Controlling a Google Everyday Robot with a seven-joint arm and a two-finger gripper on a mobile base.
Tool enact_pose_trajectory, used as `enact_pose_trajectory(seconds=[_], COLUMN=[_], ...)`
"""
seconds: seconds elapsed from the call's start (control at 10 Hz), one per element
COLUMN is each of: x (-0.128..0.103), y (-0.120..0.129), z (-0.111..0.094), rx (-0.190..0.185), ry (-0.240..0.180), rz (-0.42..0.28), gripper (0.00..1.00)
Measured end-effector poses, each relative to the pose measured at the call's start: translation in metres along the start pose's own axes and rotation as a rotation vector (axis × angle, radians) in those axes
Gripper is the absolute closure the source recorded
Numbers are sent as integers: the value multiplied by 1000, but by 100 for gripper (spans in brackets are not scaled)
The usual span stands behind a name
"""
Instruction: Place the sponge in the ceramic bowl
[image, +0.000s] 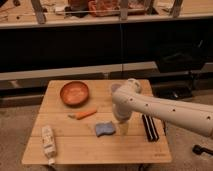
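Claw (122, 128) wide beside sponge (105, 129) — pale wooden table (100, 150), dark counter (75, 47) behind

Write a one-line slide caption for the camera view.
Open hand poised just right of the sponge on the wooden table, ceramic bowl empty at the back left.

Robotics lab, cluttered workbench (60, 20) behind, robot arm (170, 111) with tool (122, 129) low over a wooden table (80, 146)
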Motion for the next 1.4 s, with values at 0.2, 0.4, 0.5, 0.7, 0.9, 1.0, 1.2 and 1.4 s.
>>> enact_pose_trajectory(seconds=[0.2, 0.4, 0.5, 0.7, 0.9, 1.0, 1.2, 1.4], x=[-3, -24, -34, -42, -41, -45, -51, -49], y=[2, 1, 0, 1, 0, -1, -4, -9], z=[3, 10, 15, 22, 27, 30, 34, 39], rx=[-1, -8, -10, -11, -7, -5, 1, 10], ry=[-15, -36, -43, -56, -72, -80, -89, -99], rz=[0, -49, -84, -120, -135, -148, -173, -177], gripper=[20, 20, 20, 20, 20, 20, 20, 20])
